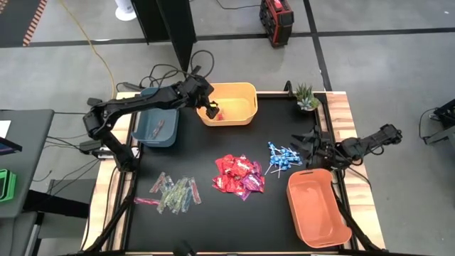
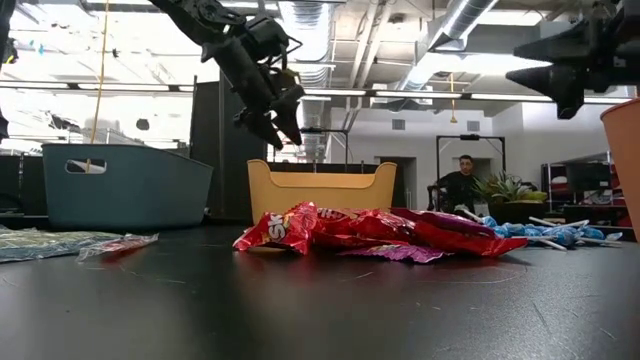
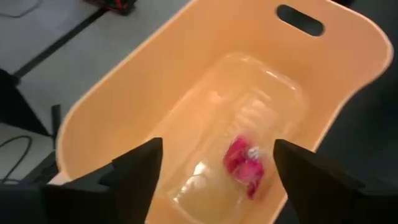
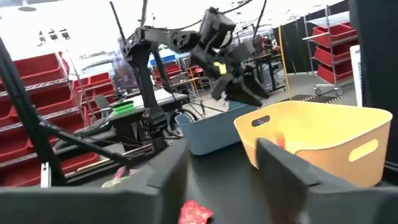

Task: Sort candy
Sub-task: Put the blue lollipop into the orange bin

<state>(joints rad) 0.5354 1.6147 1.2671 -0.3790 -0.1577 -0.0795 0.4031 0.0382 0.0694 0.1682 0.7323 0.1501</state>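
1. One shiny red square candy packet (image 3: 245, 167) lies on the floor of the yellow plastic bin (image 1: 245, 96), and the left hand (image 1: 211, 108) hangs just above that bin with its two dark fingers spread wide and nothing between them. I judge this to be the drop-off of a red packet, just finished.
2. Most of the red and magenta packets (image 1: 238, 174) are heaped on the black table (image 1: 213, 227) in front of the yellow bin. The blue-wrapped lollipops on white sticks (image 1: 283, 159) lie just beside that heap, toward the orange plastic bin (image 1: 316, 206). The thin clear green-pink stick packets (image 1: 173, 193) are scattered on the heap's other side, in front of the dark blue plastic bin (image 1: 155, 128).
3. The right hand (image 1: 313, 144) hovers near the lollipops, just beyond the orange bin. Its fingers stand apart in its own wrist view and hold nothing that I can see.
4. Next, I judge, the left hand must lift clear of the yellow bin's rim.
5. Hard to make out: what lies inside the blue bin, seen only as faint marks from above. The orange bin is cut off at the low view's edge.
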